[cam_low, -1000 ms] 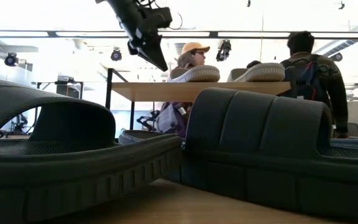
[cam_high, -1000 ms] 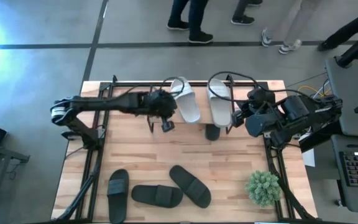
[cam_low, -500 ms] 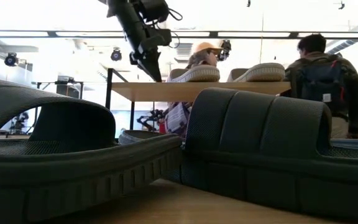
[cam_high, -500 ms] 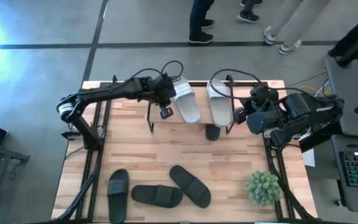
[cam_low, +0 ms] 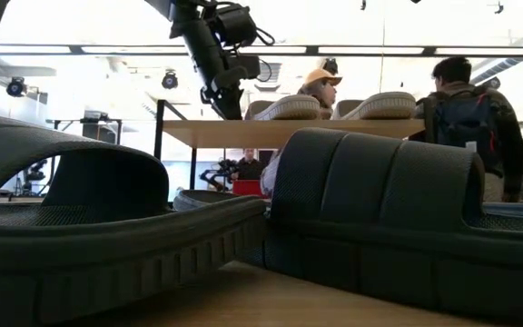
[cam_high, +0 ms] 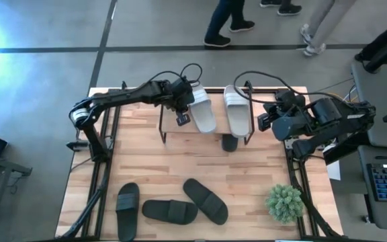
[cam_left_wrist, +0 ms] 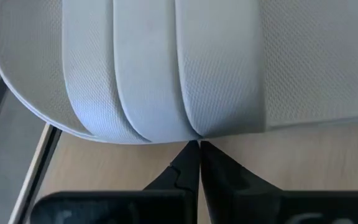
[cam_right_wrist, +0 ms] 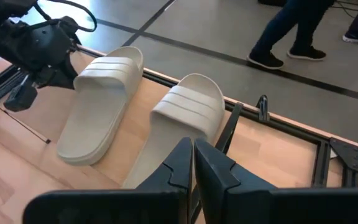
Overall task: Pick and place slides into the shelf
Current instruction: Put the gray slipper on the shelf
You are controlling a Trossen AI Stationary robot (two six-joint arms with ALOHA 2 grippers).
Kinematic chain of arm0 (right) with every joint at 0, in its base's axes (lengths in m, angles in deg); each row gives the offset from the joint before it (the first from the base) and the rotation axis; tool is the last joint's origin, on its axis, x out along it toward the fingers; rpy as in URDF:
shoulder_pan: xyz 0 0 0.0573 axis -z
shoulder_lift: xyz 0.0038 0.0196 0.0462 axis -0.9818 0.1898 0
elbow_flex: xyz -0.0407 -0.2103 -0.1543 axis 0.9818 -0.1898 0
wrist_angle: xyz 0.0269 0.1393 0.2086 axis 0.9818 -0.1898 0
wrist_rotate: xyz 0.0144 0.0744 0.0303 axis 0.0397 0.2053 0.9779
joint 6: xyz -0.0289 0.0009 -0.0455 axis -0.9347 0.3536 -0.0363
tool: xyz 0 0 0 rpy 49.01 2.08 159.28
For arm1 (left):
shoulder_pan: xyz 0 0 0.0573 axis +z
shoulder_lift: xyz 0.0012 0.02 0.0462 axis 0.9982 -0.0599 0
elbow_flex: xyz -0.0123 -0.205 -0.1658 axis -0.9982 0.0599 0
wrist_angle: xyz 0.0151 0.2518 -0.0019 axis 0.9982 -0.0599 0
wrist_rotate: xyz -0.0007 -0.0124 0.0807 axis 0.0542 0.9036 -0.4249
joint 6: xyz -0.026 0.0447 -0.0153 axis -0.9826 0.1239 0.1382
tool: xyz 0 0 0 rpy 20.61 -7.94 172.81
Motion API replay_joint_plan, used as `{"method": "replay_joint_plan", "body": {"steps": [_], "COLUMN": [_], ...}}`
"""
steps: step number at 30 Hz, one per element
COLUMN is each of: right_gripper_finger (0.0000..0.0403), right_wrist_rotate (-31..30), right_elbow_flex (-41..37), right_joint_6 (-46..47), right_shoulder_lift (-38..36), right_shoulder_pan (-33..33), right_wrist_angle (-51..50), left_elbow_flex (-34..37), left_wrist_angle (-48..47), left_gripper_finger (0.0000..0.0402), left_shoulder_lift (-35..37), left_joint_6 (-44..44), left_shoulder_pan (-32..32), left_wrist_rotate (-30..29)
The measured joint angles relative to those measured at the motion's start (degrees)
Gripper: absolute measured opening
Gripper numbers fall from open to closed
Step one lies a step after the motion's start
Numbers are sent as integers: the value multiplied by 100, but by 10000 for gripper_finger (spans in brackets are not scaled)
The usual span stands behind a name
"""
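Note:
Two light slides lie soles down on the shelf's (cam_high: 219, 119) wood top: the left one (cam_high: 202, 113) (cam_left_wrist: 166, 62) (cam_right_wrist: 101, 106) and the right one (cam_high: 237, 114) (cam_right_wrist: 179, 124). One dark slide (cam_high: 229, 142) pokes out from under the shelf, and three more (cam_high: 170, 212) lie near the table's near edge. My left gripper (cam_high: 187, 106) (cam_left_wrist: 197, 148) is shut at the left slide's left side. My right gripper (cam_high: 262, 122) (cam_right_wrist: 193, 144) is shut and hovers just right of the shelf, touching nothing. My left gripper's shut fingertips (cam_left_wrist: 191, 152) meet the left light slide at its side, just under the strap's edge (cam_left_wrist: 192, 132). They come slanting down from the table's left, across the slide. The slide lies flat on the shelf top.
A small green plant (cam_high: 284, 202) stands at the table's near right corner. The shelf's black frame legs (cam_high: 161, 129) rise from the tabletop. Bare wood lies between the shelf and the near dark slides. People walk on the floor beyond the far edge (cam_high: 224, 23).
My left gripper has moved toward the far edge, coming down to the left light slide's side, and has stayed shut. My right arm has drawn back a little toward the right edge. The people behind the table have walked on.

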State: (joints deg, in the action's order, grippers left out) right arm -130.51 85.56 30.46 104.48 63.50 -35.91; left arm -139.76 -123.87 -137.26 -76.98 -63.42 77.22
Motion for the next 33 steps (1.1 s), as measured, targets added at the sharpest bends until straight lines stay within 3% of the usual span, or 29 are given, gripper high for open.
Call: {"method": "replay_joint_plan", "body": {"steps": [11, 23, 33], "right_gripper_finger": [8, 8, 8], "right_wrist_rotate": [-4, -8, -6], "right_elbow_flex": [-74, -162, -162], "right_joint_6": [61, 196, 296], "right_shoulder_lift": [0, 0, 0], "right_shoulder_pan": [-2, 1, 1], "right_wrist_angle": [-2, -2, -2], "left_elbow_flex": [0, 163, -31], "left_wrist_angle": [127, 825, 223], "left_gripper_finger": [0, 0, 0], "left_shoulder_lift": [0, 0, 72], "left_joint_6": [559, 606, 1211], "left_shoulder_pan": [193, 289, 434], "left_wrist_rotate": [-254, 40, -361]}}
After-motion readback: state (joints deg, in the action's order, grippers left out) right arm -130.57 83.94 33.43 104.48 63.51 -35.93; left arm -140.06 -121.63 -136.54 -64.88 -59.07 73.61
